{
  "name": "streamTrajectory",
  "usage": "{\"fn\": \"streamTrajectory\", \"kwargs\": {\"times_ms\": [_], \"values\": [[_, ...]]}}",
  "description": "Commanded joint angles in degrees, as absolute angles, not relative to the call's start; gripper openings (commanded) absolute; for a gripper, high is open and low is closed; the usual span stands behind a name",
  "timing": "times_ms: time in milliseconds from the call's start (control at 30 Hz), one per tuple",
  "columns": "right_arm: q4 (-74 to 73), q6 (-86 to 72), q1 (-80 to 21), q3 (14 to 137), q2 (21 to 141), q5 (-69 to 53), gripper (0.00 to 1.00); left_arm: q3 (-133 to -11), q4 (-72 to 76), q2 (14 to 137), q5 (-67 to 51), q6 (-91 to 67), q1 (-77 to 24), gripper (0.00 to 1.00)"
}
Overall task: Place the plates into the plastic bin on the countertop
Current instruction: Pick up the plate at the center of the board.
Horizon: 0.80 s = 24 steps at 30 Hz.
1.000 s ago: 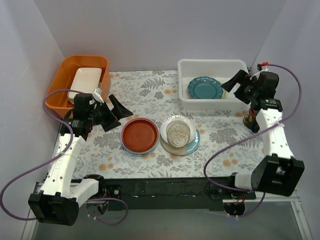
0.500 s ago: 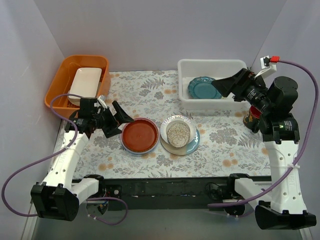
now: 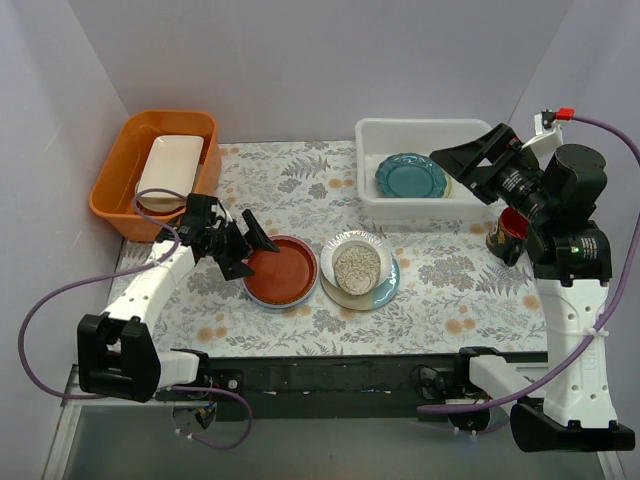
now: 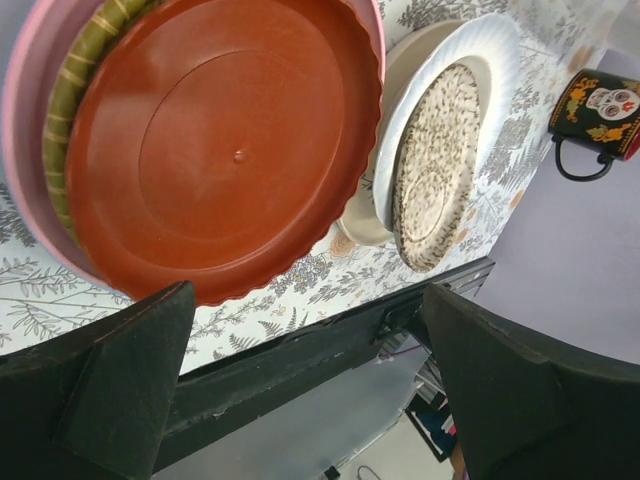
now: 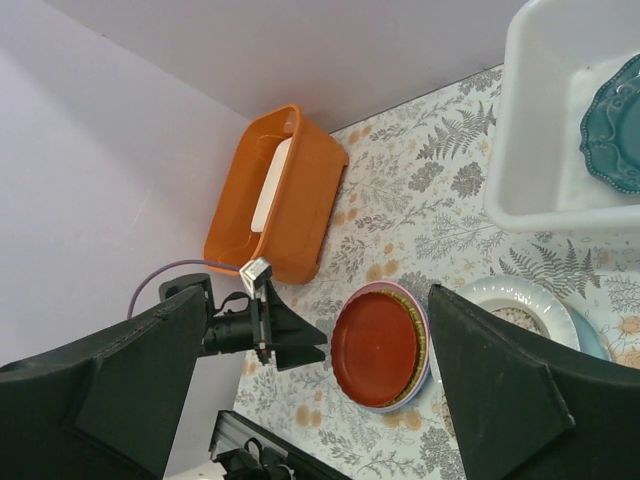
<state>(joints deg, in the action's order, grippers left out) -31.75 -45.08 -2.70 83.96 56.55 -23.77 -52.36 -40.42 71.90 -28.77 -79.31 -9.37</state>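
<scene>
Wide open and empty, the left end effector [image 3: 254, 257] is being held beside the red plate [image 3: 280, 270] at centre frame, and the right end effector [image 3: 453, 175] by the bin [image 3: 420, 130] at upper right.

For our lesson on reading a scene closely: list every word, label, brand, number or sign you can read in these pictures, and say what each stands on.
No readable text in any view.
On the black mug: only printed skull and flower pictures, no words.
On the small white tag on the left arm: too small to read.
</scene>
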Motion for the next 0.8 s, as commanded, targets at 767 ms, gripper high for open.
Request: {"fn": "streamTrajectory", "kwargs": {"times_ms": [767], "values": [[-27.8,-46.9,-2.7,81.5,53.9,-22.1,0.98,-53.2,-34.9,74.4,-23.5,-82.3,-14.2,0.98]]}}
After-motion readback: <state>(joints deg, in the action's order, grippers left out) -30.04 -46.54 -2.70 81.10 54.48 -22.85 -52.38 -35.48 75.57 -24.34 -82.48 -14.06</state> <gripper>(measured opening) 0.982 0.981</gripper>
